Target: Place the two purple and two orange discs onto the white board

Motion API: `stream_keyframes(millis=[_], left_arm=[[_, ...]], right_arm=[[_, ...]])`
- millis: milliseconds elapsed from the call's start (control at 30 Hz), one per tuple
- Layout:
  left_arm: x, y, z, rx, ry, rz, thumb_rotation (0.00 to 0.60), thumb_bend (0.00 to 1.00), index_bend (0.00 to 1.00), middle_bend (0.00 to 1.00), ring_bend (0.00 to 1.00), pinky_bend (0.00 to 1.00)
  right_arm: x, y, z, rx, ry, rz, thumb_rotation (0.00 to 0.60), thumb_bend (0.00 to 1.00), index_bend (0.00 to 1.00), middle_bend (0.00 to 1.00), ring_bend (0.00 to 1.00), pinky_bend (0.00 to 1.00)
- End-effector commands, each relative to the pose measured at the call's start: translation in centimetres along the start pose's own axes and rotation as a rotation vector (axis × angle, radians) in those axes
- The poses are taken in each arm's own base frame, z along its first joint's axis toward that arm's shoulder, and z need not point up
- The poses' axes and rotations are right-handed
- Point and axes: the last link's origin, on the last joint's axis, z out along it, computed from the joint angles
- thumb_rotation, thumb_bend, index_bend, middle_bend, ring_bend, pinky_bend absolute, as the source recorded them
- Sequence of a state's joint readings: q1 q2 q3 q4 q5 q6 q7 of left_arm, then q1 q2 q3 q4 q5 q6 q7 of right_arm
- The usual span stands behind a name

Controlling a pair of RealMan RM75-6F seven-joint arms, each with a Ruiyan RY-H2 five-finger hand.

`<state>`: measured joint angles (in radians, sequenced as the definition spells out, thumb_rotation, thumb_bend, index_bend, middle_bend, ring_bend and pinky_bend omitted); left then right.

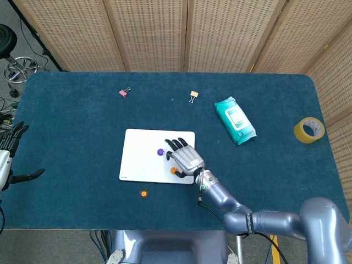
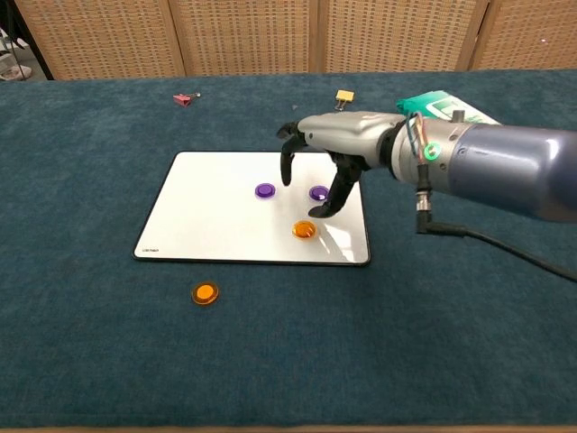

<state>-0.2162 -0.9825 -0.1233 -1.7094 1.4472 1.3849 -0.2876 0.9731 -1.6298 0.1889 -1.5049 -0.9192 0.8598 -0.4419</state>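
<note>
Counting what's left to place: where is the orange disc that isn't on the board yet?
The stray orange disc lies on the blue cloth just off the white board's near edge, towards its left corner, in both views.

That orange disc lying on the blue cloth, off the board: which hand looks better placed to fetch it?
Probably the right hand: it hovers empty over the white board, near the orange disc. The left hand sits at the table's far edge.
</note>
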Motion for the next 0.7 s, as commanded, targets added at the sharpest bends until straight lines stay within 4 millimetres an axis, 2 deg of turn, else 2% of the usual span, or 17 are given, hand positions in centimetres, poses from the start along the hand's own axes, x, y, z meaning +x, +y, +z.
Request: stream_keyframes(millis=[33,133,233,367,567,700], left_arm=[[-0.7,0.4,0.1,-0.024,-0.032,0.017,0.600,0.10,0.00,0.00,0.00,0.00],[-1.5,1.0,0.2,-0.058,-0.052,0.042,0.600,0.10,0.00,0.00,0.00,0.00],[-3.2,2.0,0.6,-0.120,-0.092,0.056,0.600,0.10,0.02,0.00,0.00,0.00],[-5.0,3.0,1.2,-0.188,-0.143,0.083,0.600,0.11,0.06,0.00,0.00,0.00],[-8.2,5.5,2.0,-0.307,-0.231,0.149,0.600,0.12,0.10,0.00,0.00,0.00],[-10.5,7.4,2.2,-0.370,-0.299,0.172,0.600,0.12,0.12,0.00,0.00,0.00]], right_arm=[[3.5,2.8,-4.8,-0.009,0.118,-0.033,0.600,0.14,0.30,0.00,0.00,0.00],[4.4,4.3,-7.1,-0.022,0.147,-0.040,0.600,0.09,0.26,0.00,0.00,0.00],[5.1,7.0,-10.6,-0.078,0.193,-0.063,0.600,0.09,0.25,0.00,0.00,0.00],[5.4,9.5,-14.4,-0.145,0.230,-0.072,0.600,0.09,0.24,0.00,0.00,0.00],[4.8,12.9,-20.4,-0.272,0.288,-0.039,0.600,0.09,0.24,0.00,0.00,0.00],[4.1,14.8,-23.7,-0.353,0.320,-0.010,0.600,0.09,0.24,0.00,0.00,0.00]])
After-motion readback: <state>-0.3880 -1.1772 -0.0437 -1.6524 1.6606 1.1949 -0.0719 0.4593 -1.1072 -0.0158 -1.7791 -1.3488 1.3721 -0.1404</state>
